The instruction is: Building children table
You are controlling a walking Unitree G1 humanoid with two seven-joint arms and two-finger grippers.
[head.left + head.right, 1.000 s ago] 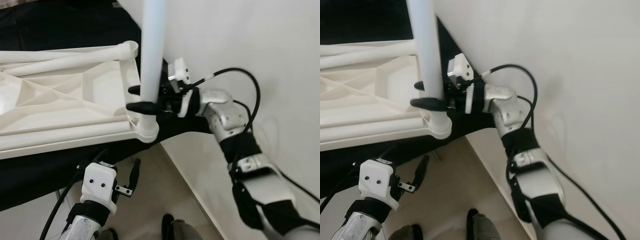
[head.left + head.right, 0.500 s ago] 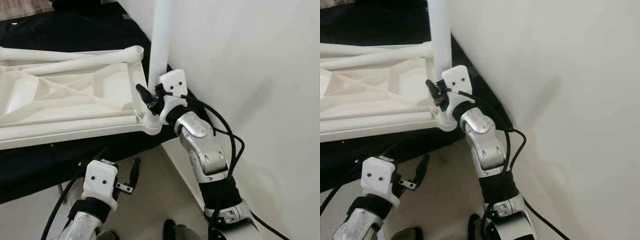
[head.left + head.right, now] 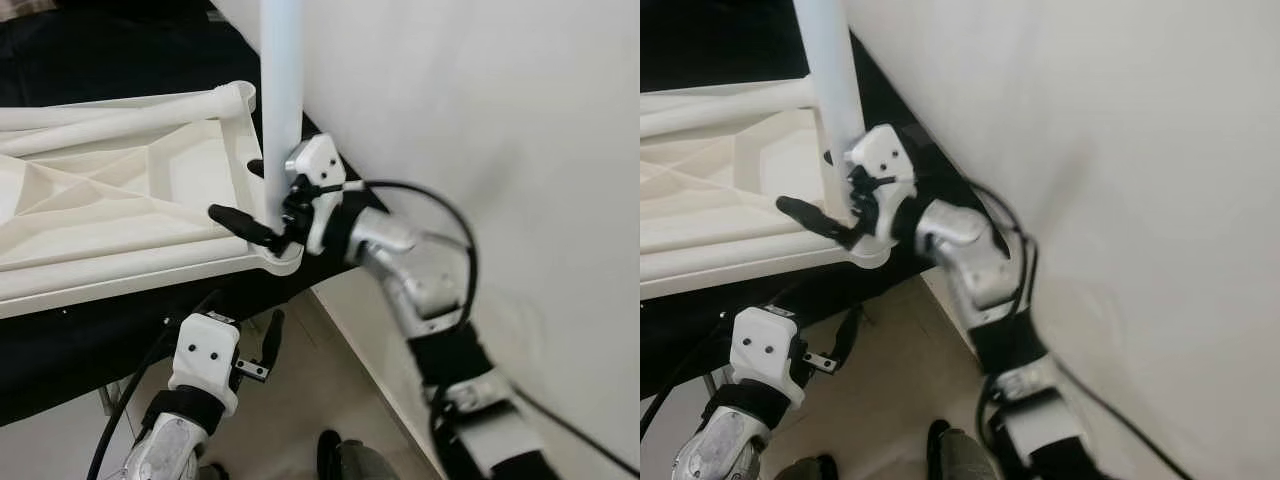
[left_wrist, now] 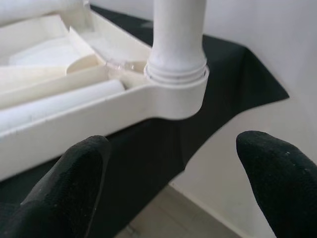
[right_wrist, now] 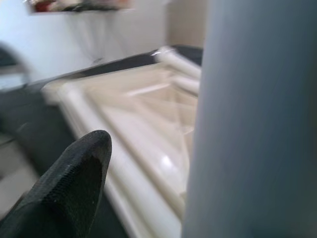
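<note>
One white leg (image 3: 281,90) stands in the tabletop's corner socket (image 4: 177,89); right tool (image 3: 252,200) spread around it.

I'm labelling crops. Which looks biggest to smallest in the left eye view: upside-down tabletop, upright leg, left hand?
1. upside-down tabletop
2. upright leg, though nearness to the camera may enlarge it
3. left hand

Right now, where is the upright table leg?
The table leg stands in the near right corner socket of the upturned tabletop, beside the wall, with the right gripper open around its base.
</note>
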